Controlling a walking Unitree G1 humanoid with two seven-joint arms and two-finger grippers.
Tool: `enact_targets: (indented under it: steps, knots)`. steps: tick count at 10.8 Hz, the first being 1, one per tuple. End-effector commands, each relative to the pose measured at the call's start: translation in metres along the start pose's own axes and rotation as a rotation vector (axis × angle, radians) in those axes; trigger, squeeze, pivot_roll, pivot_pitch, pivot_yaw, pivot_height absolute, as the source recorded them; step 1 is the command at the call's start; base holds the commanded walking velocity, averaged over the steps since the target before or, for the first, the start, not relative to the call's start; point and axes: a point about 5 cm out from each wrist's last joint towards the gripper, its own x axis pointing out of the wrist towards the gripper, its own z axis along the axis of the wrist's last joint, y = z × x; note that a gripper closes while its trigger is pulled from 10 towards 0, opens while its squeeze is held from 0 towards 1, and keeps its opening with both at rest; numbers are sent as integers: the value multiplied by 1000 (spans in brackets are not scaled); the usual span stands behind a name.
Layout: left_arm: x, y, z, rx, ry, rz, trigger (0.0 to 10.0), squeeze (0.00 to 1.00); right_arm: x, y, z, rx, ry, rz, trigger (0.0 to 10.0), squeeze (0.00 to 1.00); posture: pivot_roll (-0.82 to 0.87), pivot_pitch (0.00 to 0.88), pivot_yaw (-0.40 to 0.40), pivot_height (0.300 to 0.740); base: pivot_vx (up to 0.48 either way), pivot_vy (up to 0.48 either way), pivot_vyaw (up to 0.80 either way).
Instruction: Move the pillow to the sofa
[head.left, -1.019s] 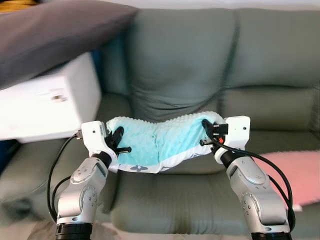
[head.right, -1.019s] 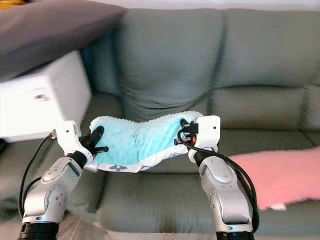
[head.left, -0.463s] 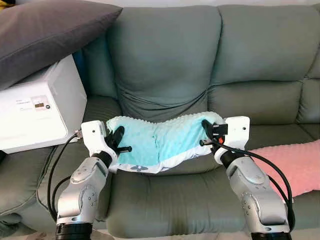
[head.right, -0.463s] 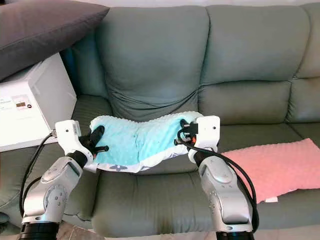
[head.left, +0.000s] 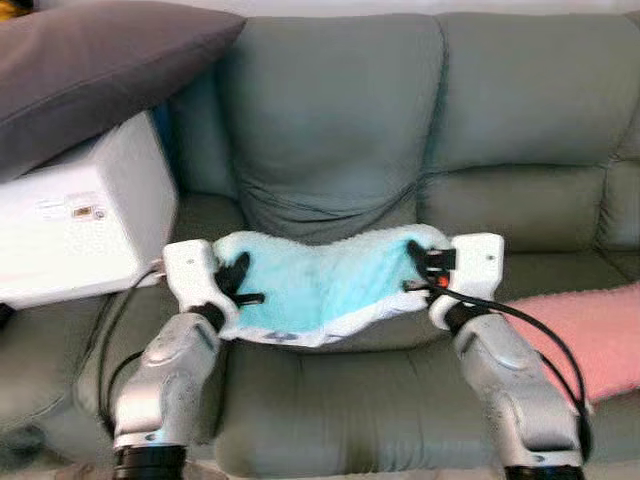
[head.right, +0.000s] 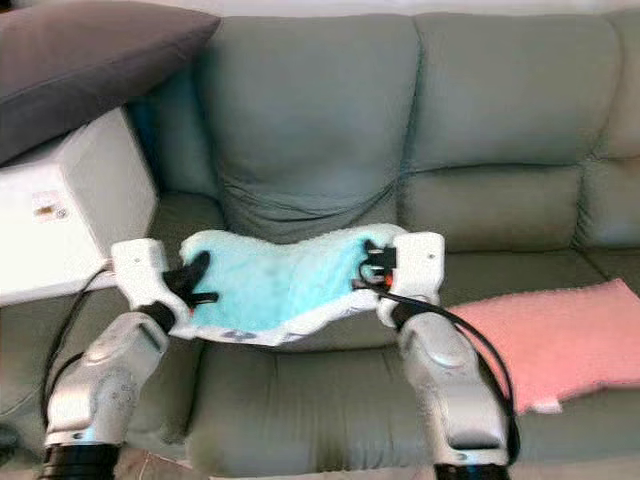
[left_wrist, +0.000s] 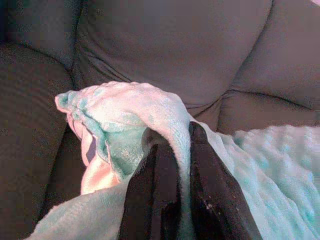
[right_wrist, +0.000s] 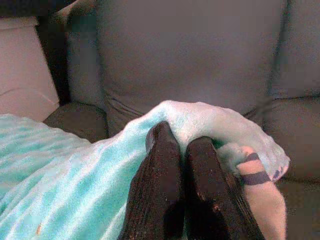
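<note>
Pillow, a soft turquoise fleecy one (head.left: 320, 285), hangs centre frame above the grey-green fabric sofa (head.left: 330, 400), each end pinched by the clenched left gripper (head.left: 238, 283) and right gripper (head.left: 416, 268). Lower both together, then release. Wrist views reveal fabric bunched between black fingers (left_wrist: 152, 195).

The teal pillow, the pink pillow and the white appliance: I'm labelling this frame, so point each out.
teal pillow (head.left: 320, 285), left eye view, middle of its sagging top face.
pink pillow (head.right: 540, 340), right eye view, centre of its top.
white appliance (head.left: 70, 230), left eye view, its front face.
</note>
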Motion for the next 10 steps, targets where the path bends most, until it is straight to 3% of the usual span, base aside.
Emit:
enact_targets:
  steps: [1,4,7,10]
  knots:
    - [-1,-1,4,32,-19,-22,10000,0,1,6,4,-1,-21,26,10000,0,-179,0,38,740,0,0,0]
    - [7,-7,0,37,-3,-63,10000,0,-1,3,2,-3,-10,8,10000,0,-197,0,40,740,0,0,-165]
    - [31,-27,-10,40,29,-138,10000,0,-10,-1,3,-19,-7,-13,10000,0,-243,5,41,740,0,0,0]
    - [40,-45,-20,27,54,-202,10000,0,-31,-27,3,-49,9,-147,10000,0,-303,38,50,740,0,0,-190]
